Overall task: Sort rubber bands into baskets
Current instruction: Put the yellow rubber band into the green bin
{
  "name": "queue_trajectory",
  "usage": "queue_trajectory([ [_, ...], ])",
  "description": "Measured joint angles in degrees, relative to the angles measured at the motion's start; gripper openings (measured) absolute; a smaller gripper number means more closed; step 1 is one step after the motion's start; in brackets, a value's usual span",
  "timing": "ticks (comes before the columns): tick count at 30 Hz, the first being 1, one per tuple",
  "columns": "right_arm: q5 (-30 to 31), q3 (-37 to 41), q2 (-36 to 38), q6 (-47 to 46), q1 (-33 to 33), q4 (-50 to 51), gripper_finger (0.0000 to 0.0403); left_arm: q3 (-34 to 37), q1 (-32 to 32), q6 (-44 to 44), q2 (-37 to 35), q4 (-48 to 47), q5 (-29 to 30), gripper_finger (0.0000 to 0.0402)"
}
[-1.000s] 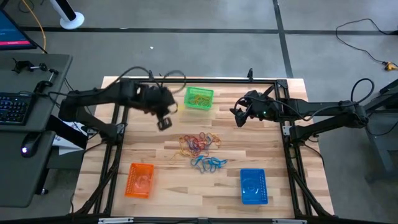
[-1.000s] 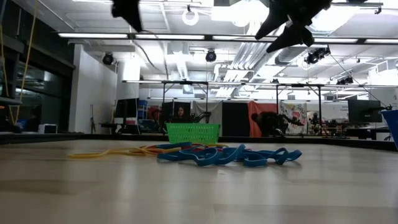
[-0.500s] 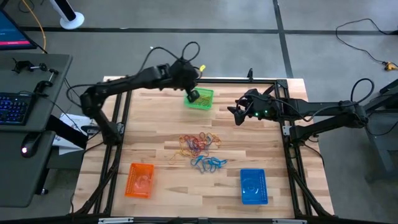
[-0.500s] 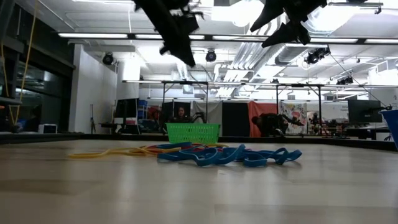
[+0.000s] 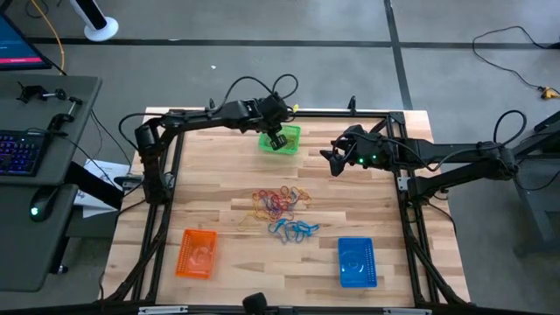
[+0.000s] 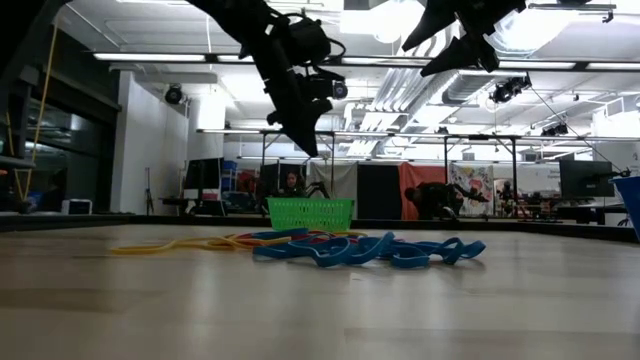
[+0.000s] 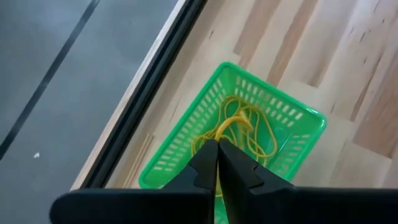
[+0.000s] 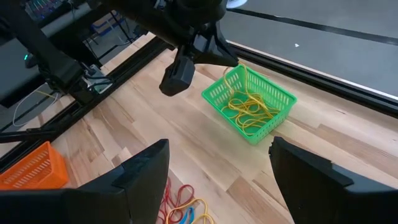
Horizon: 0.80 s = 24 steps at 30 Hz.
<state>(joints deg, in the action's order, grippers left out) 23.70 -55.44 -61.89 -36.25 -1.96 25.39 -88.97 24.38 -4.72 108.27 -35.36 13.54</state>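
Note:
My left gripper hovers over the green basket at the table's far edge, shut on a yellow rubber band. The band hangs down into the basket, onto several yellow bands lying there. My right gripper is open and empty, in the air at the far right. A pile of red, yellow and blue rubber bands lies mid-table. The orange basket stands near left and the blue basket near right. My left gripper pinches the yellow band's upper end between its two shut fingertips. The fingers come from above, slanting down toward the basket. The band hangs below them, and its lower part reaches in among the yellow bands in the green basket.
A black frame rail runs along the table's far edge just behind the green basket. Bare wood lies between the pile and the green basket. The blue bands lie nearest the table's front.
My left gripper has swung from above the table's left side toward the far edge and to the right, and now stands over the green basket, a little lower than half a second ago. My right gripper has kept still.

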Motion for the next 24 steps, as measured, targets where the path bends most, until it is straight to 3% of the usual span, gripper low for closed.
queue_trajectory([
  [11, 0.5, 0.0, 0.0, -1.4, 0.0, 0.0, 0.0265, 0.0, 1.3, 4.2, -0.2, -0.6, 0.1, 0.0128],
  [16, 0.6, 0.0, 0.0, -1.3, 0.0, 0.1, 0.0265, -0.3, -0.5, 8.9, -2.4, -8.6, -4.1, 0.0176],
  [20, 1.5, 0.0, 0.0, -0.9, 0.0, 0.9, 0.0265, 0.4, -5.3, 10.7, -5.2, -17.5, -10.4, 0.0186],
  [24, 3.2, 0.0, 0.0, -0.8, 0.0, 2.7, 0.0265, 5.8, -14.2, 11.3, -10.5, -16.4, -12.0, 0.0186],
])
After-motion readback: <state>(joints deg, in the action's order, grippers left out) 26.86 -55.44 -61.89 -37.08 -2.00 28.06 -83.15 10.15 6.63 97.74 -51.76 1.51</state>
